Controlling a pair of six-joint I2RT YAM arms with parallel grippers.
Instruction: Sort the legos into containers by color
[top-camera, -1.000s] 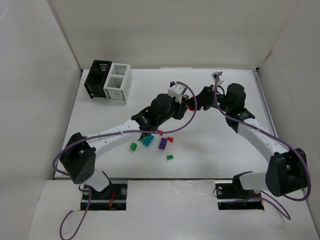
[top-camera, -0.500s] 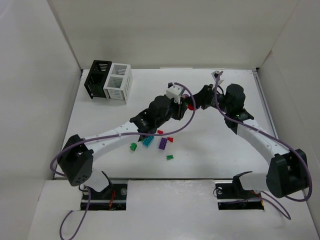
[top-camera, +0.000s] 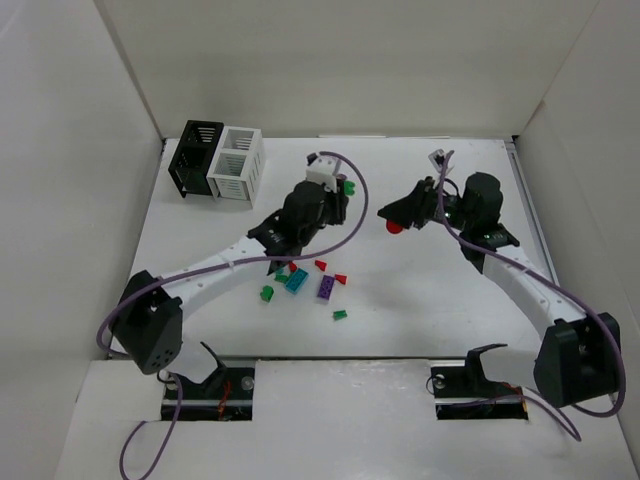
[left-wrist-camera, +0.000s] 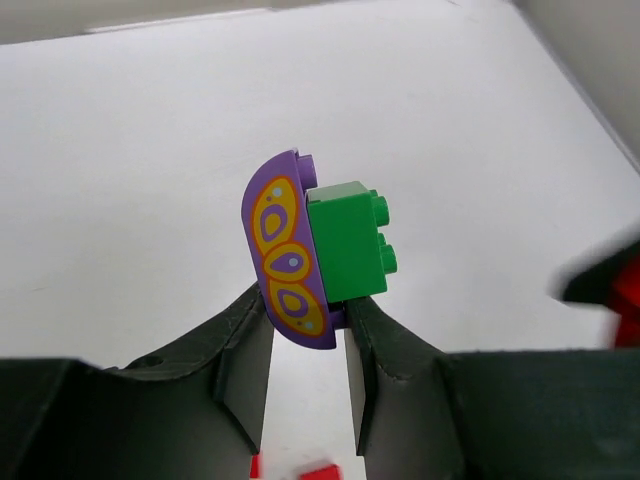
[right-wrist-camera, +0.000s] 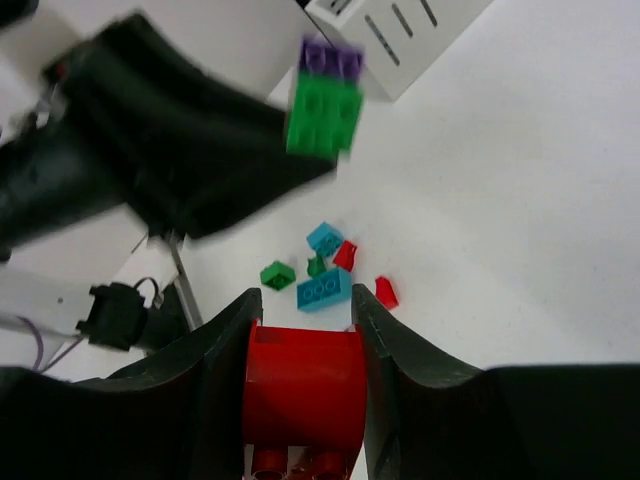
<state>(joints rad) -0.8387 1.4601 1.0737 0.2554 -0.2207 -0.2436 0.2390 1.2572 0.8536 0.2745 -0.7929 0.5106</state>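
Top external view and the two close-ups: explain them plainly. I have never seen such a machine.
The top view looks down on two robot arms bolted at a white table's near edge. The other two come from cameras on their wrists. The left gripper pinches a purple curved plastic piece with yellow ovals, joined to a green plastic brick. The right gripper clamps a red plastic brick. On the table lie small loose plastic bricks; a black slatted bin and a white slatted bin stand far left.

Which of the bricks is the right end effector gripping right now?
The red brick, clamped in the right end effector. The left end effector holds a joined purple-and-green pair instead.
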